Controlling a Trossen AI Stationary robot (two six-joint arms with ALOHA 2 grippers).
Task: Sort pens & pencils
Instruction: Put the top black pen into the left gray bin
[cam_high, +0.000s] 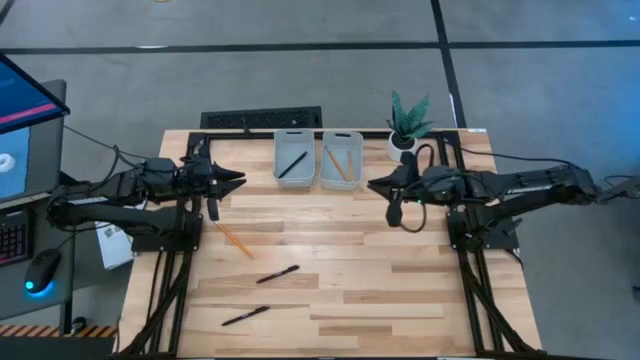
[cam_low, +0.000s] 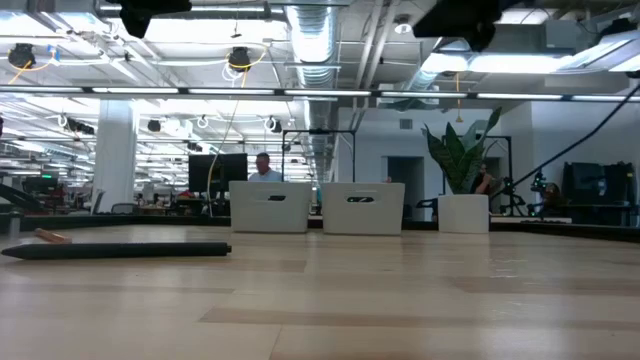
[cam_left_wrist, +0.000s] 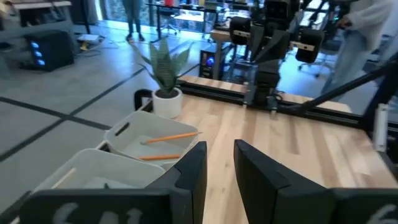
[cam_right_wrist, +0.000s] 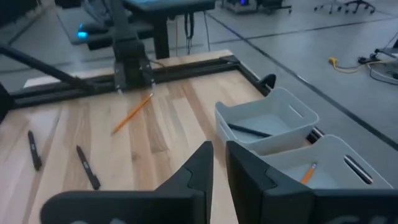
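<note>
I count three pens (cam_high: 277, 274), three pencils (cam_high: 236, 240), two trays (cam_high: 293, 158) and one plant (cam_high: 407, 122).

Stood at the table's (cam_high: 400, 300) far edge: two grey trays side by side, the left tray (cam_high: 293, 175) and the right tray (cam_high: 342, 176) not quite touching. Sat just beside them toward the far right corner: a potted plant (cam_high: 407, 125) in a white pot. Lay past the far edge: a black keyboard (cam_high: 261, 120). Glowed off the left edge: a monitor (cam_high: 22, 120) and a mouse (cam_high: 42, 270). Sat beyond the table in the low view: a person (cam_low: 264, 168) at a desk.
</note>
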